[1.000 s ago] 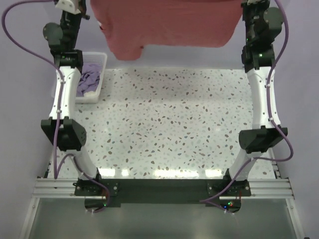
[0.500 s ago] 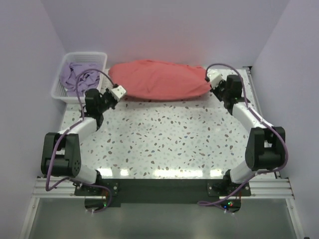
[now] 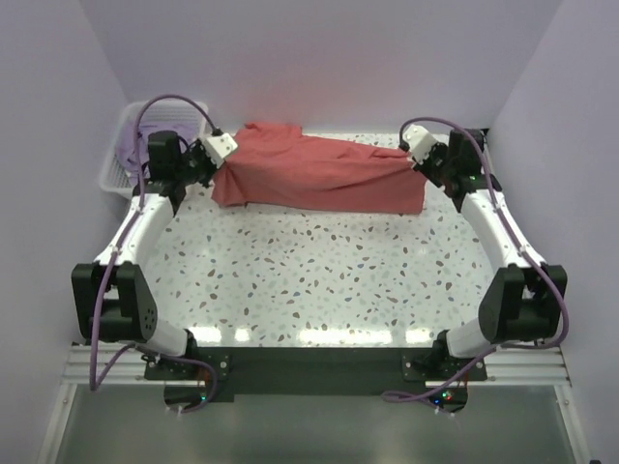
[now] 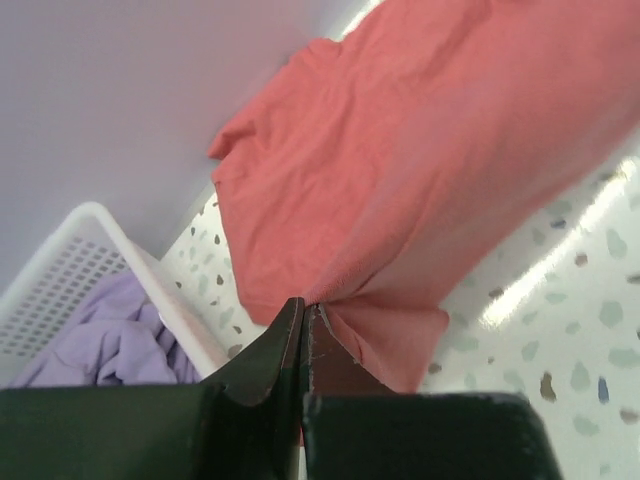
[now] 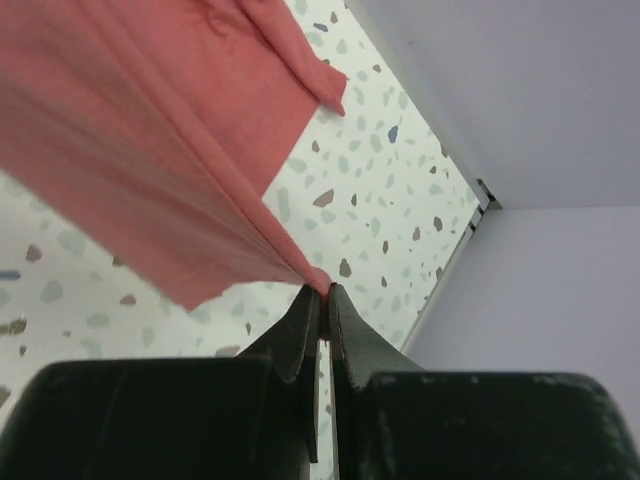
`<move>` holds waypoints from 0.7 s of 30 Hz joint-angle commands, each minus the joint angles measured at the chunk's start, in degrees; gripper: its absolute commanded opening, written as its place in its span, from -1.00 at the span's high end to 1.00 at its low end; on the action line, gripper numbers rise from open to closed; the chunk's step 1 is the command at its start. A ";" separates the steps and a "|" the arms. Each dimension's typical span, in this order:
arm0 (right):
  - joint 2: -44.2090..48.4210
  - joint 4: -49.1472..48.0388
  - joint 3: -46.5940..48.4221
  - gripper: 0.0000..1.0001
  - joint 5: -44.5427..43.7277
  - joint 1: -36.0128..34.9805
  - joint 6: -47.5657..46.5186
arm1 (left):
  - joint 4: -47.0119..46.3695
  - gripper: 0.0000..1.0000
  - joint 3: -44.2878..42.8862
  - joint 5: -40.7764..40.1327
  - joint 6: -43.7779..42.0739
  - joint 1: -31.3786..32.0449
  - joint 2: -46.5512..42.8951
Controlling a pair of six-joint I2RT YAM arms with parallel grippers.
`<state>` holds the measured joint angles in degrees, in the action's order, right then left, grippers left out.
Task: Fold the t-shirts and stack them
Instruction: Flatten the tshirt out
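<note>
The coral-red t-shirt (image 3: 319, 174) is stretched across the far side of the table between my two grippers. My left gripper (image 3: 206, 166) is shut on its left edge, with cloth pinched between the jaws in the left wrist view (image 4: 303, 305). My right gripper (image 3: 422, 164) is shut on its right corner, seen in the right wrist view (image 5: 322, 290). The shirt hangs taut from both and its lower edge drapes on the table. The lavender-purple t-shirt (image 3: 131, 150) lies crumpled in the white basket (image 3: 109, 176); it also shows in the left wrist view (image 4: 110, 340).
The white lattice basket stands at the far left corner, right behind my left arm. The speckled table (image 3: 319, 271) reaches to lilac walls at the back and both sides. A metal rail (image 3: 488, 164) runs along the table's right edge.
Both arms have swung down from high above the table to its far side. The red shirt, first hanging high, then lowered between both grippers, is now pulled out wider and flatter.
</note>
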<state>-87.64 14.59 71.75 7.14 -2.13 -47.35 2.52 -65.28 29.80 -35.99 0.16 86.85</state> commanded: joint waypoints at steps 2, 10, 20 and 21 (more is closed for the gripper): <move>9.56 15.52 -2.12 1.00 3.75 0.37 -9.66 | 28.73 1.00 -2.40 6.05 -18.91 -0.16 -6.50; 27.58 32.94 -22.75 0.93 6.66 0.46 -27.25 | 51.76 0.37 16.98 3.95 -46.85 -0.16 -16.35; 32.91 43.77 -23.07 -0.90 7.37 0.37 -25.65 | 59.27 -0.13 12.56 5.61 -43.83 -2.97 -17.36; 30.01 43.94 -21.23 -0.83 7.28 0.46 -23.07 | 58.74 -0.13 11.06 6.58 -41.82 -3.24 -15.41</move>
<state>-51.27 57.58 44.86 13.08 -2.07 -76.09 60.55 -48.25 32.95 -80.88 -1.45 67.42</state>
